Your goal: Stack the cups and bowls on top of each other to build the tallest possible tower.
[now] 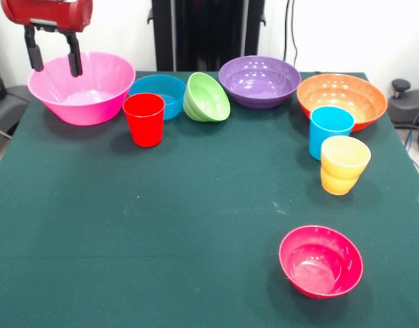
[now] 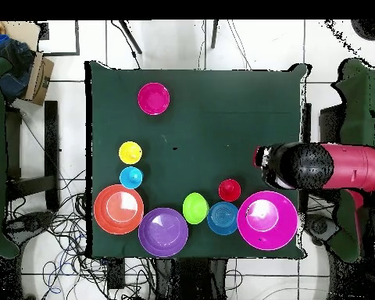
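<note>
A green table (image 1: 195, 225) carries the whole set, nothing stacked yet. The red arm (image 2: 347, 168) reaches in from the side in the overhead view, its gripper (image 1: 55, 58) hanging in front of the pink bowl with both fingers (image 1: 34, 51) spread apart and nothing between them.

The pink bowl (image 1: 83, 89), the largest, sits at the back corner nearest the arm. Along the same back row stand the orange bowl (image 1: 342, 99) at the opposite end and the purple bowl (image 1: 260, 80) beside it. Between purple and pink come the blue bowl (image 1: 161, 92) and the green bowl (image 1: 206, 98), the green one tipped on its side, mouth facing the front camera, touching the blue.

The crimson bowl (image 1: 320, 261) sits alone, upright, well apart from the rest, towards the side away from the robot.

The red cup (image 1: 144, 119) stands upright just in front of the pink and blue bowls. The sky-blue cup (image 1: 330, 130) stands before the orange bowl, with the yellow cup (image 1: 344, 164) just beside it.
</note>
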You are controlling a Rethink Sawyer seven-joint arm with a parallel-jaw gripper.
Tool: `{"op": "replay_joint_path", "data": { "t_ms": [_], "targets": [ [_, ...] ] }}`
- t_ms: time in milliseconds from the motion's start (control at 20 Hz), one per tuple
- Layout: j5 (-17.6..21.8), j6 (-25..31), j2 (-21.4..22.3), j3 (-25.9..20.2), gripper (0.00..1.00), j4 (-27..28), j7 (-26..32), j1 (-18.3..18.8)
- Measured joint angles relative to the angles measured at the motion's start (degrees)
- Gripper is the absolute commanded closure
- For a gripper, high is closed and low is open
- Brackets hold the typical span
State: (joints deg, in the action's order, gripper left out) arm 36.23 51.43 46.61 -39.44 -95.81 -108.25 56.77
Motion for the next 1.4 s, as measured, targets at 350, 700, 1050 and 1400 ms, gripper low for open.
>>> {"op": "replay_joint_path", "data": {
  "t_ms": [350,700,1050,1400],
  "targets": [
    [0.0,0.0,0.0,0.0,0.0,-1.3,0.0,0.1],
    [-0.3,0.0,0.0,0.0,0.0,-1.9,0.0,0.1],
    [-0.6,0.0,0.0,-0.1,0.0,-2.3,0.0,0.1],
    [-0.8,0.0,-0.6,-0.1,0.0,-2.6,0.0,0.2]
  ]
}}
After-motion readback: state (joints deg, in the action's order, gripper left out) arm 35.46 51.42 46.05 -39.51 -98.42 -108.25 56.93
